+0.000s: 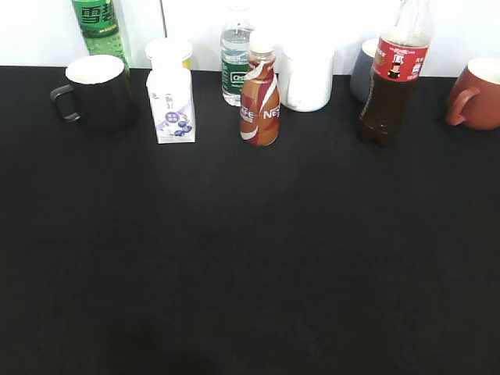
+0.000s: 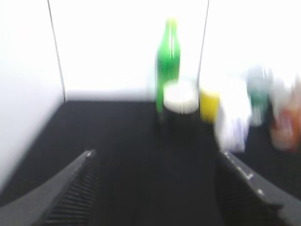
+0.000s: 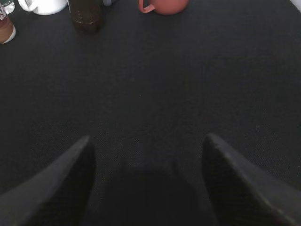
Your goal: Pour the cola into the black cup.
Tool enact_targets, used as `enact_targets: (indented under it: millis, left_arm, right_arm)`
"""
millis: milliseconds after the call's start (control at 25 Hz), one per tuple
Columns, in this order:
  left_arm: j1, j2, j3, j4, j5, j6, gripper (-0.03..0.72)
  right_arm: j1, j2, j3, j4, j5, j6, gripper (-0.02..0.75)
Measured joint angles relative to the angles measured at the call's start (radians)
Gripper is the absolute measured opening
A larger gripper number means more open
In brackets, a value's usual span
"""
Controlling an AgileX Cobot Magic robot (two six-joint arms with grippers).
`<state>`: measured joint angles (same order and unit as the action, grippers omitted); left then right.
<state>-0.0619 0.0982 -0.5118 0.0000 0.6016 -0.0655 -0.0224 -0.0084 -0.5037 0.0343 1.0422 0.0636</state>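
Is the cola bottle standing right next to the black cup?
No: in the exterior view the cola bottle stands far to the right, while the black cup sits at the far left, with other containers between them.

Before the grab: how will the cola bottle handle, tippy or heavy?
The cola bottle is tall on a narrow base, so a high push probably tips it. It looks over half full, so likely fairly heavy. Clear thin plastic may flex if squeezed.

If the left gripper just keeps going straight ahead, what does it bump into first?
Most likely the black cup. In the left wrist view the left gripper is open with only bare black table ahead, and the cup stands just right of centre, before the green bottle. The view is blurry, so depth is uncertain.
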Motion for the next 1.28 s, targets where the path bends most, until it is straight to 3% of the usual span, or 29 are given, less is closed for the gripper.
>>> enact_targets:
  millis: [200,360,440,600,840,920,1040,1080,1120,1160,1280]
  left_arm:
    - [0.0,0.532,0.17,0.016,-0.847,0.0,0.576]
    - [0.0,1.08,0.174,0.016,-1.318,0.0,0.558]
    - [0.0,1.306,0.138,0.016,-1.432,0.0,0.546]
    - [0.0,1.641,-0.012,0.041,-1.543,0.0,0.542]
    - [0.002,1.902,-0.265,0.044,-1.504,0.0,0.528]
    - [0.002,1.963,-0.354,-0.032,-1.486,0.004,0.441]
    - [0.002,2.04,-0.474,-0.038,-1.483,0.007,0.365]
    - [0.002,2.052,-0.491,-0.038,-1.486,0.007,0.269]
    - [0.002,2.052,-0.492,-0.035,-1.486,0.007,0.116]
    - [0.002,2.052,-0.492,-0.033,-1.488,0.008,0.073]
    - [0.003,2.038,-0.479,-0.034,-1.5,0.012,0.068]
  right_arm:
    - [0.0,0.0,0.0,0.0,0.0,0.0,0.539]
    - [0.0,0.0,0.0,0.0,0.0,0.0,0.539]
    - [0.0,0.0,0.0,0.0,0.0,0.0,0.539]
    - [0.0,0.0,0.0,0.0,0.0,0.0,0.539]
    - [0.0,0.0,0.0,0.0,0.0,0.0,0.539]
    - [0.0,0.0,0.0,0.0,0.0,0.0,0.539]
    - [0.0,0.0,0.0,0.0,0.0,0.0,0.539]
    - [0.0,0.0,0.0,0.0,0.0,0.0,0.539]
    - [0.0,0.0,0.0,0.0,0.0,0.0,0.539]
    - [0.0,0.0,0.0,0.0,0.0,0.0,0.539]
    - [0.0,0.0,0.0,0.0,0.0,0.0,0.539]
